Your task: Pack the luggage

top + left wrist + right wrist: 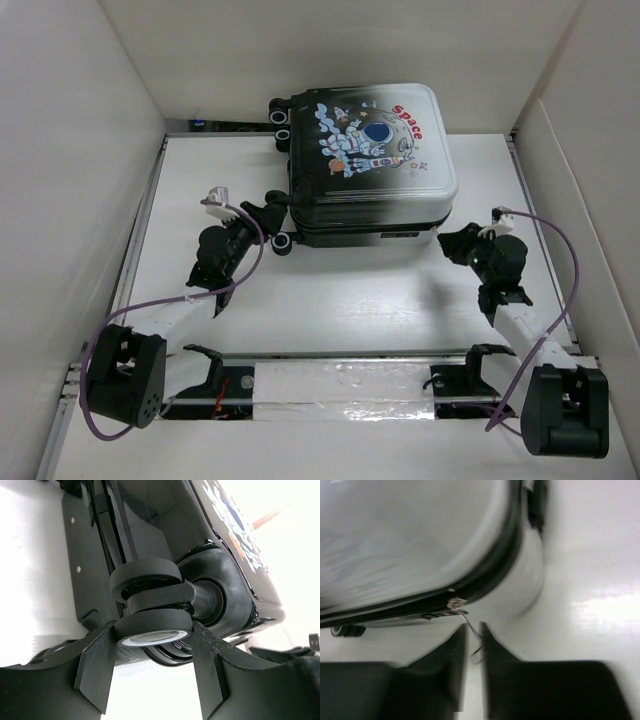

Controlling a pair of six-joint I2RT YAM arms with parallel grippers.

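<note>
— Biggest thing first?
— White bench (350,300), boxed in by pale panels (60,150) at 9, 12 and 3 o'clock.
— And the luggage?
— Luggage (375,160) at 12 o'clock on the bench, up against the far edge. Lying flat, both shells together, astronaut print facing up, red "Space" lettering toward 1 o'clock of the lid. Black wheels (281,120) along the 9 o'clock side.
— Arms next?
— Left arm (215,260) stretched to the 7 o'clock corner of the luggage, right arm (500,265) to the 4 o'clock corner. Purple cables (560,250) looping off both.
— Left end effector?
— Left end effector (154,626) at middling width, clasped around a twin wheel (147,577). One finger (97,665) touching the lower disc at 9 o'clock, the other touching at 3 o'clock.
— Right end effector?
— Right end effector (474,626) narrow, only a slit of light between the fingers (455,665). Tips just beside the dark zip seam at the rounded corner. Wrist view blurred.
— Anything smaller?
— Small metal zip pull (455,603) at the seam, with a thin wire-like tail running down into the slit. Thinner than the gap, not seen pinched.
</note>
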